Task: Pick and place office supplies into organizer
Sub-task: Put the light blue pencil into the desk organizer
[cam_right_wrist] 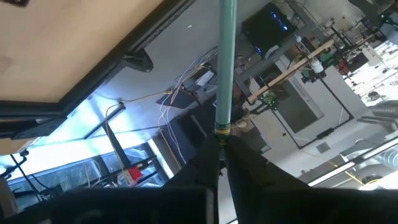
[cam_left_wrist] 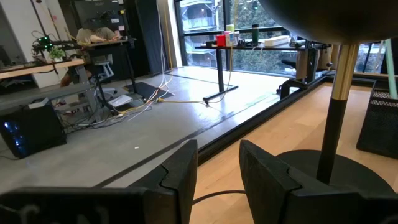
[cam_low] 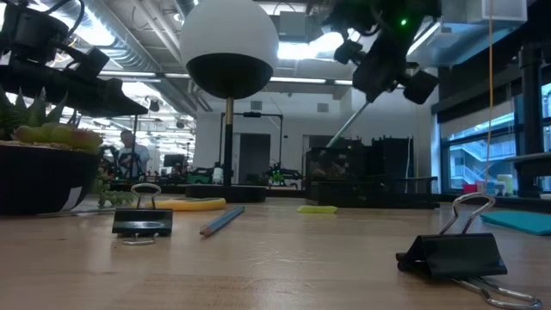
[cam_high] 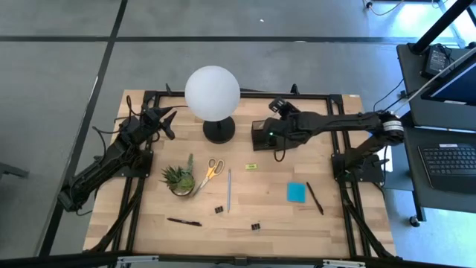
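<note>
From above, the right claw (cam_high: 277, 105) sits over the organizer (cam_high: 262, 135) and covers much of it, so its compartments can't be read. The green pencil (cam_right_wrist: 224, 68) runs off the wrist picture's edge, its tip unseen. At bench level the lamp (cam_low: 229, 53) loses its top, and the clip (cam_low: 455, 256) handle is cut off.

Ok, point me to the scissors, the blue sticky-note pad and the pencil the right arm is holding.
scissors (cam_high: 209, 173): high view, on the yellow handles beside the potted plant.
blue sticky-note pad (cam_high: 296, 192): high view, middle of its top sheet.
green pencil (cam_right_wrist: 226, 62): right wrist view, mid-shaft above the right fingers.
</note>
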Robot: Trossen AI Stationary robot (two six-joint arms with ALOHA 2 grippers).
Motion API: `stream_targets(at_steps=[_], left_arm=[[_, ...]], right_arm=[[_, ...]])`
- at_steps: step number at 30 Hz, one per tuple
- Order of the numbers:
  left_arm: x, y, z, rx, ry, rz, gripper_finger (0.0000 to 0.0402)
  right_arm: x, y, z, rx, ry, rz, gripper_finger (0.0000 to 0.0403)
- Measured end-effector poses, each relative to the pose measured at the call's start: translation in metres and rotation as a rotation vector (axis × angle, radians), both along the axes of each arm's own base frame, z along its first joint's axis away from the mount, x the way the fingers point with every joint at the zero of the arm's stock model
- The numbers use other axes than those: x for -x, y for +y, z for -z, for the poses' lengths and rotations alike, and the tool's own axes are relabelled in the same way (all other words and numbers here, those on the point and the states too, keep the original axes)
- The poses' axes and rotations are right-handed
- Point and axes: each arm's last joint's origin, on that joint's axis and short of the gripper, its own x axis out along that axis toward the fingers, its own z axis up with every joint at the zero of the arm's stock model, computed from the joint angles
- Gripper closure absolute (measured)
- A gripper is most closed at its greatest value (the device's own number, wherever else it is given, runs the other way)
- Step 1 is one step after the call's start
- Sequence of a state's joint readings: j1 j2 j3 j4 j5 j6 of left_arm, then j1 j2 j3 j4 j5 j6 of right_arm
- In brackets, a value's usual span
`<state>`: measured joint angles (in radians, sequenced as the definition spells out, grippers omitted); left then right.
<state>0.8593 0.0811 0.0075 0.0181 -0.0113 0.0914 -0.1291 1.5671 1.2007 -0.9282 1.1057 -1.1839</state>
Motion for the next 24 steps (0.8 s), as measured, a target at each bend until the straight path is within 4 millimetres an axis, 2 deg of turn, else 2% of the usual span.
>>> stream_targets(at_steps=[15, 24], left_arm=[[0.0, 0.0, 0.0, 0.0, 0.0, 0.0, 0.0288], [0.0, 0.0, 0.0, 0.0, 0.0, 0.0, 0.0288]], right_arm=[[-0.025, -0.003, 0.045, -0.013, 0.108, 0.002, 0.0379], [-0.027, -0.004, 0.051, -0.015, 0.103, 0.013, 0.0379]])
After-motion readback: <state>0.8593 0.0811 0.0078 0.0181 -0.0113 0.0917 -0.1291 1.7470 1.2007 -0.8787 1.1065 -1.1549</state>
